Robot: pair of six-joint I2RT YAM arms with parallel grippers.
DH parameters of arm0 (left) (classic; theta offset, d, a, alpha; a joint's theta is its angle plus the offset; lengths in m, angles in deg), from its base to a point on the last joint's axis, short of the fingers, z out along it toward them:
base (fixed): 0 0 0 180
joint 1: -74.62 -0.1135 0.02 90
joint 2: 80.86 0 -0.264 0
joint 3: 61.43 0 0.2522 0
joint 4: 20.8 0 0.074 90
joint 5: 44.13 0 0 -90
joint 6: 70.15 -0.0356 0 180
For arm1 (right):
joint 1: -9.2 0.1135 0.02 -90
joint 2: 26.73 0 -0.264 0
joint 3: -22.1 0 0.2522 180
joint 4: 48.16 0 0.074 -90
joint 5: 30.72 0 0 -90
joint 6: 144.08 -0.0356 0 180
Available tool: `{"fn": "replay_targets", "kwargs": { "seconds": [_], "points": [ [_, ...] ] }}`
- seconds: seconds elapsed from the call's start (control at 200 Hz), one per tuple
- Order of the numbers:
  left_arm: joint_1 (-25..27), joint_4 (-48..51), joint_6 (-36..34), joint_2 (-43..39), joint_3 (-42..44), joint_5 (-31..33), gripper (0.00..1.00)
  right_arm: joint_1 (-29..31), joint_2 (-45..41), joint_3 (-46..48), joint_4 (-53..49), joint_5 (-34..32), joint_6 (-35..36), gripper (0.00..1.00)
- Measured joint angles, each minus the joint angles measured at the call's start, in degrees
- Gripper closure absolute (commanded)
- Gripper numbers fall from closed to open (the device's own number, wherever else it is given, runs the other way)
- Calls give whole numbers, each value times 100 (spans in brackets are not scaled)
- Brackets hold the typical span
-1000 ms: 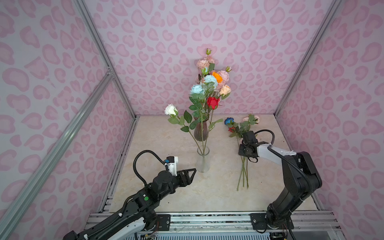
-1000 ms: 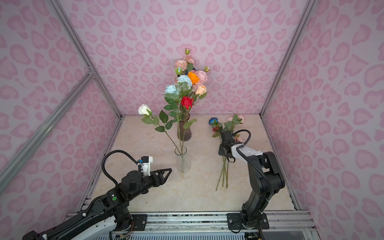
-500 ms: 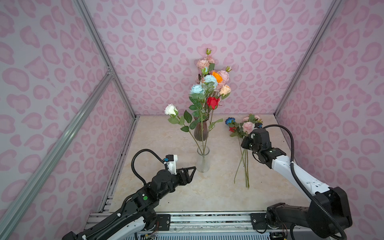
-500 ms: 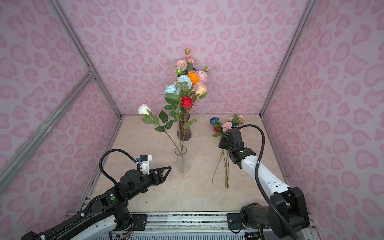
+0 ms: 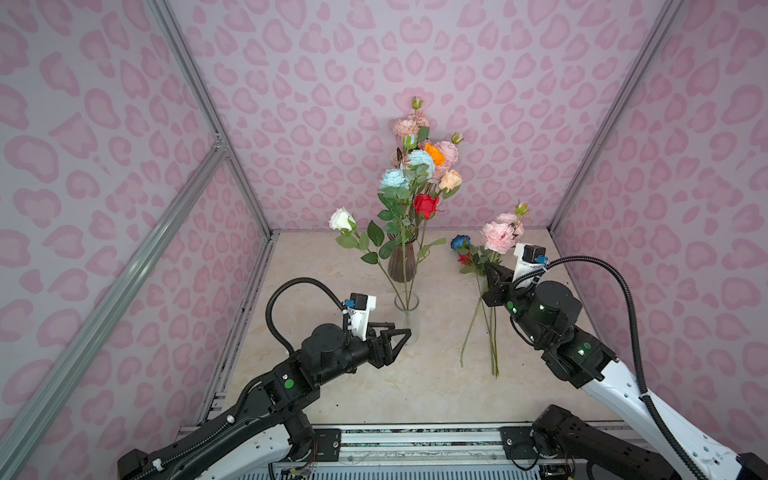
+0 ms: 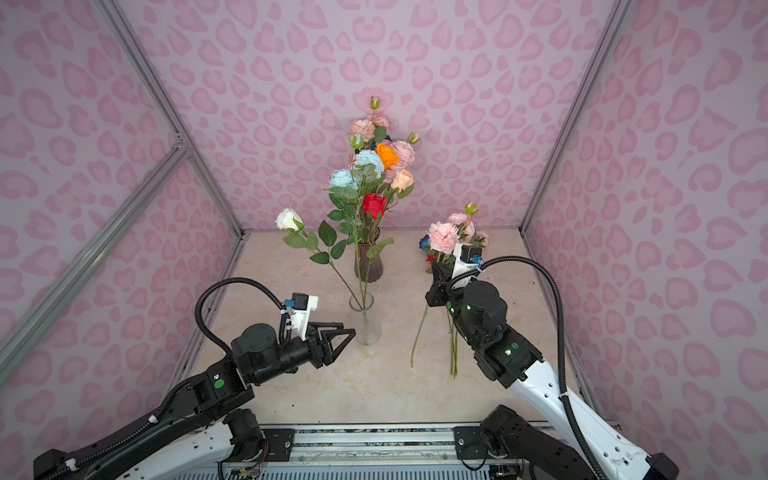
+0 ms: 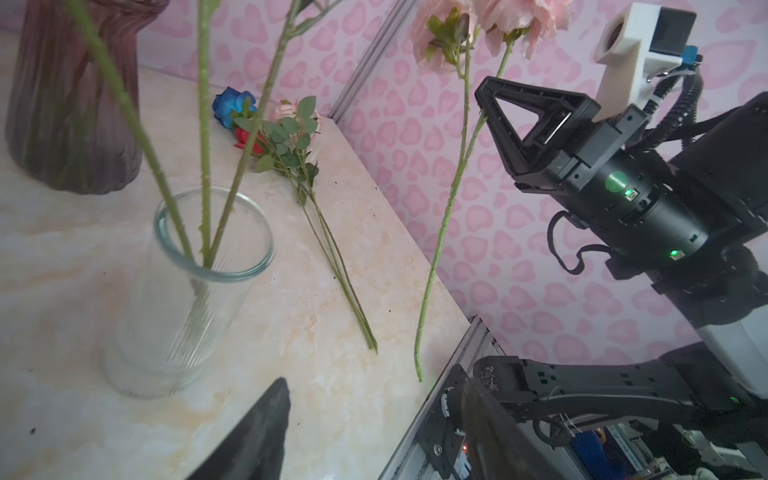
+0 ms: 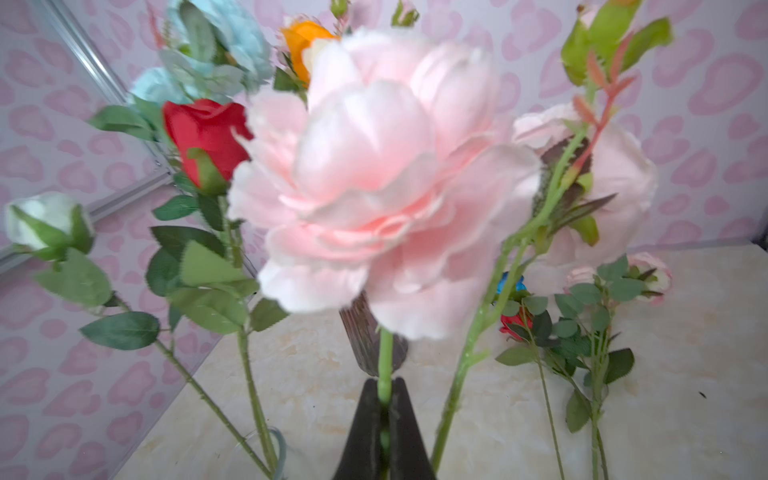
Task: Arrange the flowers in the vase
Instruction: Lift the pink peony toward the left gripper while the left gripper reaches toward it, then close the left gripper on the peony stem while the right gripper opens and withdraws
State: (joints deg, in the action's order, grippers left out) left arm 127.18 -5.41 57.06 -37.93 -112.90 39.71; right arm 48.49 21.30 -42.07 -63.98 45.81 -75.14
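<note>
Pinching pink peony (image 8: 374,187) stem in right gripper (image 8: 384,415), right of clear vase (image 7: 187,311); holding left gripper (image 5: 398,332) spread, seemingly empty, beside vase.

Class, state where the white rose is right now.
In both top views the white rose leans out left of centre, its stem in the clear vase near the left pincer.

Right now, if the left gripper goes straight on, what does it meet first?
Probably the peony stem in the right gripper: the left gripper has open space before its tips. Its wrist view shows the vase well left of the fingers' line, so probably not even a graze.
</note>
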Motion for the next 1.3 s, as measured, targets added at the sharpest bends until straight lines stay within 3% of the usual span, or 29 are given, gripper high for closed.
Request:
{"fn": "replay_targets", "kwargs": {
  "seconds": [0.265,0.505,1.015,1.165,1.3],
  "points": [
    [632,37,-848,1016,-1082,-92,41,1182,-310,-48,476,-785,702,100],
    [1045,44,-1410,1318,-1547,258,39,1502,-306,-186,603,-1029,892,100],
    [1154,35,-2068,2124,-2433,448,40,2197,48,-286,1104,-802,977,100],
    [1154,24,-2188,2319,-2490,625,47,2315,92,-304,1200,-734,960,100],
    [1154,0,-2227,2380,-2490,881,62,2380,127,-306,1200,-634,841,100]
  ]
}}
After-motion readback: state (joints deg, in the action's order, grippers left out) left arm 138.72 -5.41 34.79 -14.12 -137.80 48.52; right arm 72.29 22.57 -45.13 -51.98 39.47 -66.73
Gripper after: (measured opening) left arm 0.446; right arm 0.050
